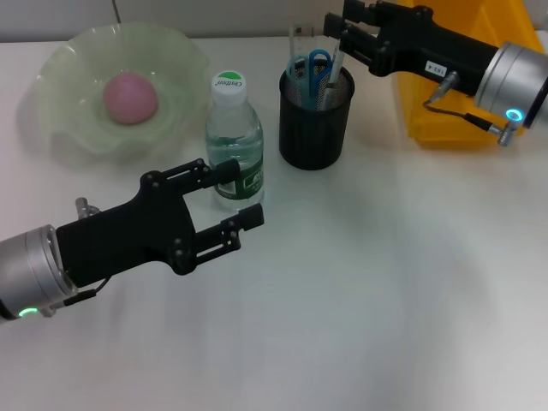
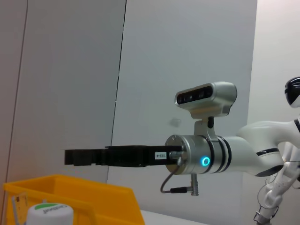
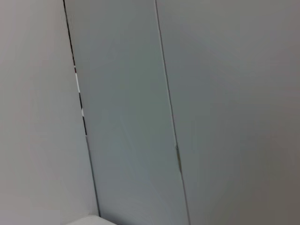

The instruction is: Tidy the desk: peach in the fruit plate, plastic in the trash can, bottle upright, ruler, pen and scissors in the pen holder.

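— Which step was in hand?

— By the look of it, the last of the tidying. The peach (image 1: pixel 130 97) lay in the fruit plate (image 1: pixel 64 128), the bottle (image 1: pixel 234 141) stood upright on the bench (image 1: pixel 385 282) with its cap on, and the pen holder (image 1: pixel 315 120) already carried the scissors (image 1: pixel 315 67), a clear ruler (image 1: pixel 299 41) and what seemed to be the pen (image 1: pixel 334 68). No plastic lay loose on the bench; the yellow trash can (image 1: pixel 449 107) sat behind the right arm.

— And the right gripper (image 1: pixel 336 34)?

— It was over the far rim of the holder, right at the top of the pen. Whether its jaws were pinching the pen or had let go, I could not tell; they were too foreshortened in the head view.

— The left gripper (image 1: pixel 231 199)?

— Well above the bench, beside the bottle, its jaws spread wide, one tip in front of the bottle's label and the other just short of it. It gripped nothing, though the upper tip may have brushed the bottle.

— So what did the next move call for?

— In my judgement, a straight lift for the right arm, so the holder was not tipped, and a clean retreat for the left without nudging the bottle.
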{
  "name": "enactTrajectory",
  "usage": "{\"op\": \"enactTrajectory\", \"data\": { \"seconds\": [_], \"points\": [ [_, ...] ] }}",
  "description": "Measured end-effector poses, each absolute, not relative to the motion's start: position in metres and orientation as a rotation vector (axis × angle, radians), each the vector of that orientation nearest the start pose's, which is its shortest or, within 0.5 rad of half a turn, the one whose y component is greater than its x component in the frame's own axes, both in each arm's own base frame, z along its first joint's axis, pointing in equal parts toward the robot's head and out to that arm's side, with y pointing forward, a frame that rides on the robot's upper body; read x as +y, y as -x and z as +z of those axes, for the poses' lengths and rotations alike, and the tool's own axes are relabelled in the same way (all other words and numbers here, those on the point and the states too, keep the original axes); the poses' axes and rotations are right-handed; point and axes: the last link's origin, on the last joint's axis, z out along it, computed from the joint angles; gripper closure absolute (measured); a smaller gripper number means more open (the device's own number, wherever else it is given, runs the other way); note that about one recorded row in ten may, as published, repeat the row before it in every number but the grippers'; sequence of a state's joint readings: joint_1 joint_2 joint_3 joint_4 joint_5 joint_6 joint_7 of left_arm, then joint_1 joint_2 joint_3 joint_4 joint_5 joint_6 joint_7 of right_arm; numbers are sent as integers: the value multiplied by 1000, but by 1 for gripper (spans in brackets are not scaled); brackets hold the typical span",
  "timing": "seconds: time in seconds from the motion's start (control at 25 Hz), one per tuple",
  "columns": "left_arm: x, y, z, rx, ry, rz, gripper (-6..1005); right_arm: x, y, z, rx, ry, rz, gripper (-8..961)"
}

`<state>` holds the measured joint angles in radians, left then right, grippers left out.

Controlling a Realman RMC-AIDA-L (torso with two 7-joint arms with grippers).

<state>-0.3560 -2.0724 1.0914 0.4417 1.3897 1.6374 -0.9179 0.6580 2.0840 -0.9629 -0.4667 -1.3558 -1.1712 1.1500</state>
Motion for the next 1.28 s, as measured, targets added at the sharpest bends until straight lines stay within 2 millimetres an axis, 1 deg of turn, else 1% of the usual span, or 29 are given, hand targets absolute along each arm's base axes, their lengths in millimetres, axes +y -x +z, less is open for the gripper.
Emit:
{"op": "enactTrajectory", "data": {
  "seconds": [0.08,0.2,0.36,0.44,0.56,0.64,0.88,0.96,1.08,1.28],
  "points": [
    [269,259,-30,-315,2587,-1137,379,397,-205,-12,498,2363,982,555],
    [269,259,-30,-313,2589,-1140,379,382,-209,-3,468,2395,1014,521],
    [269,258,-30,-312,2590,-1143,379,356,-218,11,406,2432,1038,394],
    [269,258,-30,-308,2592,-1149,379,339,-224,18,376,2452,1058,331],
    [268,255,-29,-299,2599,-1167,379,313,-233,25,353,2504,1086,294],
    [268,254,-29,-303,2606,-1181,379,295,-242,29,330,2570,1069,269],
    [265,252,-30,-332,2669,-1185,379,257,-264,28,360,2741,990,271],
    [262,252,-33,-336,2716,-1163,379,249,-269,24,373,2812,940,271],
    [258,254,-36,-360,2805,-1107,379,244,-273,17,395,2894,861,270],
    [254,256,-40,-401,2911,-1020,379,247,-274,14,398,2917,819,269]
  ]
}}
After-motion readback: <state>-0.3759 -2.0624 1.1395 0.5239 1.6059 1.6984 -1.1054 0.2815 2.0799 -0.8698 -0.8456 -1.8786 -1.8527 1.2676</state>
